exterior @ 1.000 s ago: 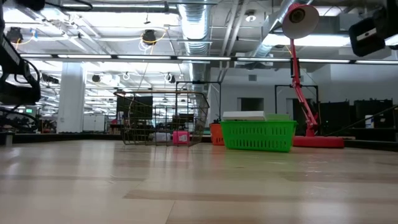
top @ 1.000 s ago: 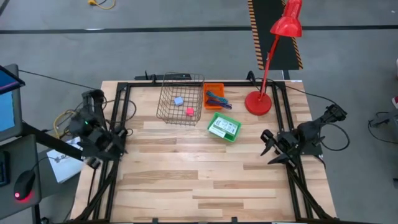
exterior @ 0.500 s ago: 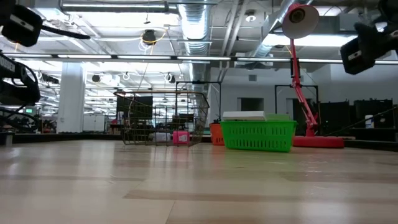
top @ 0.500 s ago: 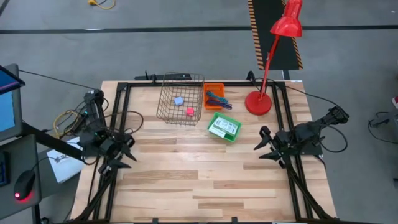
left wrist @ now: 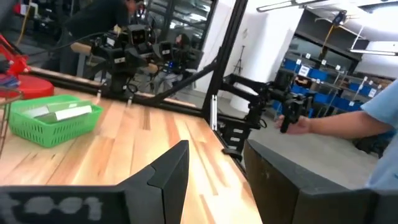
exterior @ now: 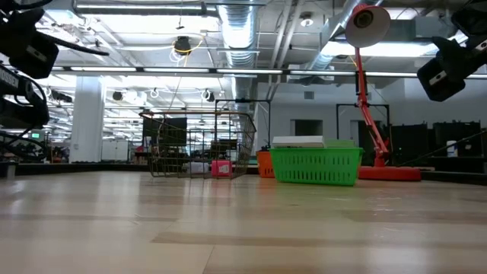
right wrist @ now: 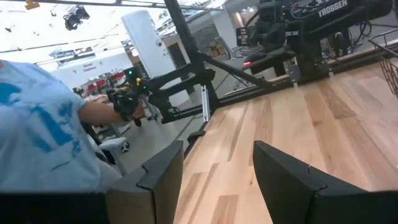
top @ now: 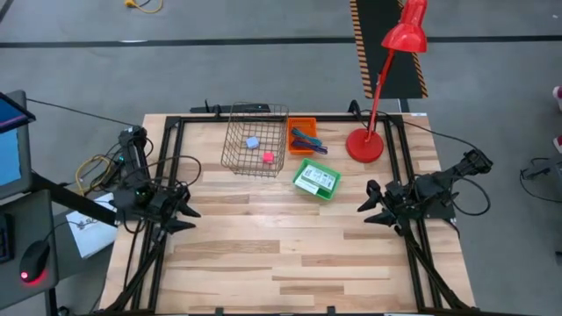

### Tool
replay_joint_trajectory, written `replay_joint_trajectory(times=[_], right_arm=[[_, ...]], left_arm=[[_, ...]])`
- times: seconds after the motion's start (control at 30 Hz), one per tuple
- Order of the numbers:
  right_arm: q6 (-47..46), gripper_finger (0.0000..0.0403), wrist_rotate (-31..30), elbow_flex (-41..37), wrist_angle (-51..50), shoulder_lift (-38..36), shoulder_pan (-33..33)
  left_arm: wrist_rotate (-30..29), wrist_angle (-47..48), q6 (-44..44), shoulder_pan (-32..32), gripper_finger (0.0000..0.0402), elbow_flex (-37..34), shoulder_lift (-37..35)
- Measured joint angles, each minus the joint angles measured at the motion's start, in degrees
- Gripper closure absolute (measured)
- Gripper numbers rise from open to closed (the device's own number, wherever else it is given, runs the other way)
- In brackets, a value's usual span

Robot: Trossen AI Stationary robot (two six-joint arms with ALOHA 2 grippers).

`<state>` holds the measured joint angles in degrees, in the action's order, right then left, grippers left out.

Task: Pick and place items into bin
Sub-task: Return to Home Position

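Left gripper (top: 185,217) and right gripper (top: 366,209) flanked the green plastic basket (exterior: 316,167), jaws spread and empty; a stray swing might clip it.

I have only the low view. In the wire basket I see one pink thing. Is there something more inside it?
Observer: Yes. The high view shows a lilac cube in the wire basket, lying apart from the pink cube.
Operator: Thank you. Do the grippers carry anything? I see only parts of the arms at the top corners.
Observer: No. The left gripper at the left edge of the table and the right gripper at its right edge are both open and empty.
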<state>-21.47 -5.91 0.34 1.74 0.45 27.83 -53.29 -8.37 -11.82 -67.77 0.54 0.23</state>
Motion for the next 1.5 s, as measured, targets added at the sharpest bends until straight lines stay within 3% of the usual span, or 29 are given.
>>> replay_joint_trajectory(times=[0.3,1.5], right_arm=[[0.0,0.022,0.02,-0.02,-0.02,0.0,0.0],[-0.04,0.0221,0.07,-0.07,0.0,0.0,0.0]], left_arm=[[0.36,4.39,0.69,0.0,0.0258,0.12,0.13],[0.39,5.06,1.97,-0.02,0.0258,0.32,0.13]])
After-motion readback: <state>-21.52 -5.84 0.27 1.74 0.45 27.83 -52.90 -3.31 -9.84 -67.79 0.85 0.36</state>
